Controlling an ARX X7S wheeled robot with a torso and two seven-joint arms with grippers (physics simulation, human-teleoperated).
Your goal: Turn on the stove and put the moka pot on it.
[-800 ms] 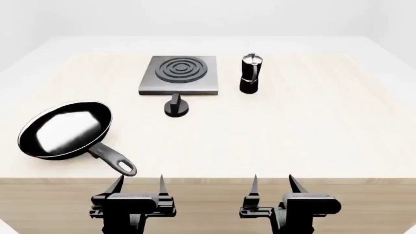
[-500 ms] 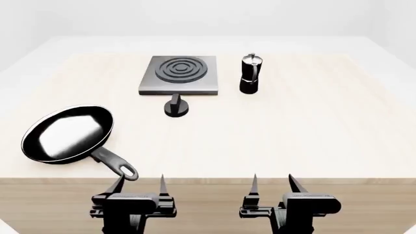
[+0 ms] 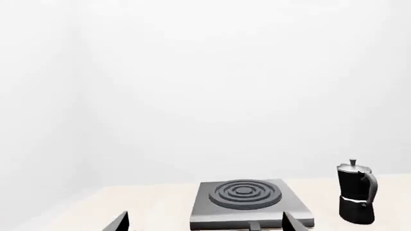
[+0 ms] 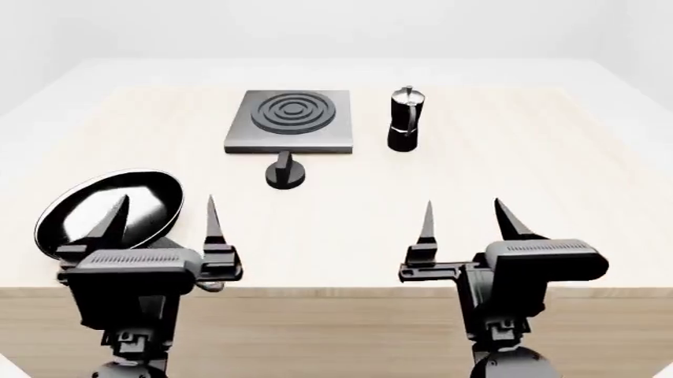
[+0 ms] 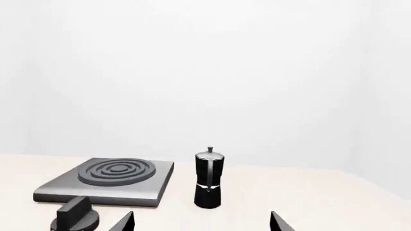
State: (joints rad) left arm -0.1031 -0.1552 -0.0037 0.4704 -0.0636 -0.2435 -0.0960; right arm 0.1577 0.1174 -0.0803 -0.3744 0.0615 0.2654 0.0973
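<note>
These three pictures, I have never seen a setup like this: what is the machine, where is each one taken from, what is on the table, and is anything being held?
It is a simulated two-armed robot. The wide picture comes from a camera on its head, looking down over both arms; the other two come from cameras near each gripper, looking forward across the table.

In the head view the left gripper and the right gripper hang over the near edge of the table. Both are open and hold nothing.

On the table lie the stove, a grey plate with burner rings, its black knob just in front, the moka pot standing to the stove's right, apart from it, and a black frying pan at the near left.
</note>
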